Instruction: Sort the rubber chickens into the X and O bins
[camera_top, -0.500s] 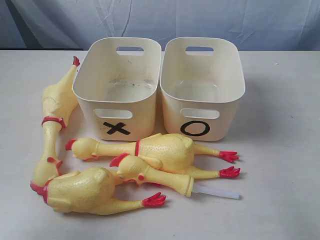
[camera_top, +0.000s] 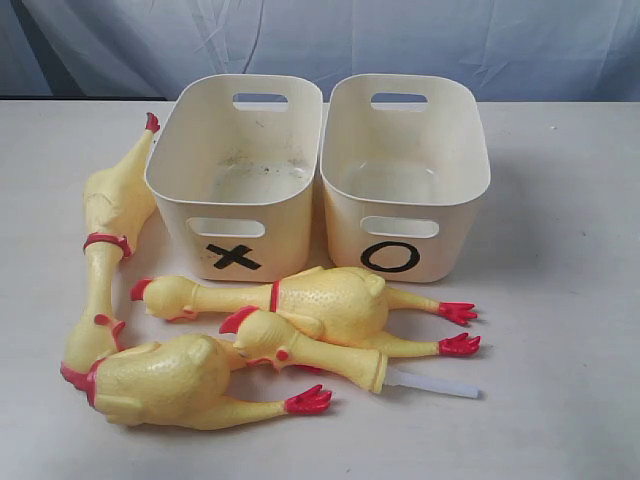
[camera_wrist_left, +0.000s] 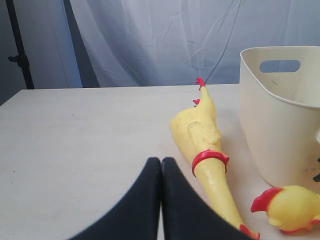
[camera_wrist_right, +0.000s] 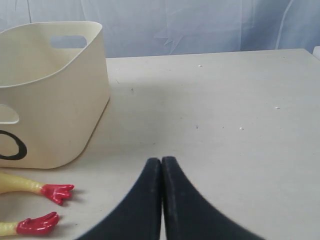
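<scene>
Neither gripper shows in the exterior view; only the wrist views give them. The left gripper (camera_wrist_left: 161, 161) has its black fingers pressed flat together with nothing between them. The right gripper (camera_wrist_right: 161, 160) is closed in the same way and also holds nothing. Both are over bare table (camera_top: 560, 330).

The X bin (camera_top: 280, 240) stands with the O bin (camera_top: 455, 240) on its right, rims apparently touching. All four chickens lie on the table outside the bins. The long chicken (camera_top: 112, 205) lies along the X bin's left side. The second chicken (camera_top: 330, 300) lies just in front of the X bin. The headpiece (camera_top: 300, 350) rests against the second chicken's near side, its white tube (camera_top: 435, 383) pointing right. The plump chicken (camera_top: 170, 380) is farthest in front of the X bin. We cannot make out where its neck end stops and the long chicken's head begins.

The left wrist view cuts off the X bin at the frame edge, hiding most of its mark. It also shows a red-combed head, itself cut off, and we cannot tell whose. The right wrist view shows half of the O mark and two red feet, with the bodies out of frame.
</scene>
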